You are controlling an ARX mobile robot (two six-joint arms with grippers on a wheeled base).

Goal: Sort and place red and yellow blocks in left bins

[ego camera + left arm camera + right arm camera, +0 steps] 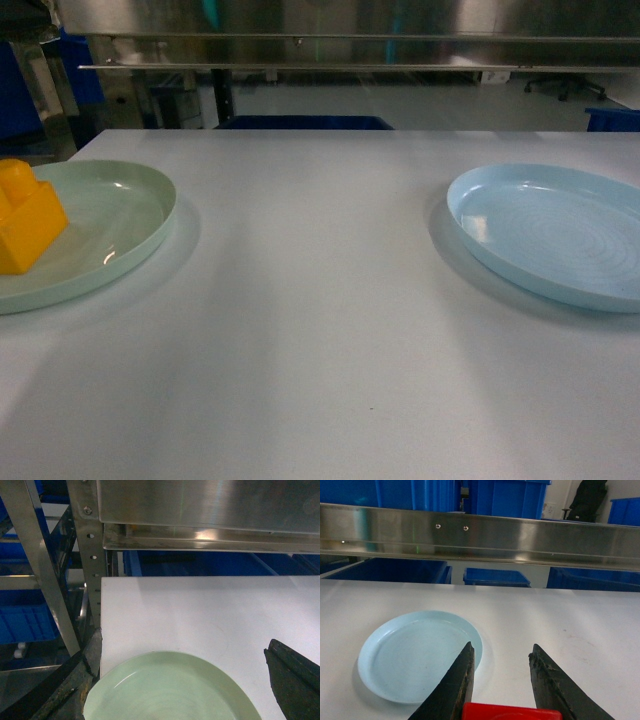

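Observation:
A yellow block rests on the left part of a pale green plate at the table's left. My left gripper hangs open above the far rim of that green plate, with nothing between its fingers. In the right wrist view a red block sits between the bases of the fingers, and my right gripper is shut on it above the bare table. A light blue plate lies ahead and to its left. Neither gripper shows in the head view. No bins show on the table.
The light blue plate lies at the table's right. A steel shelf rail runs along the far edge, with blue crates behind it. A metal rack post stands at the table's far left corner.

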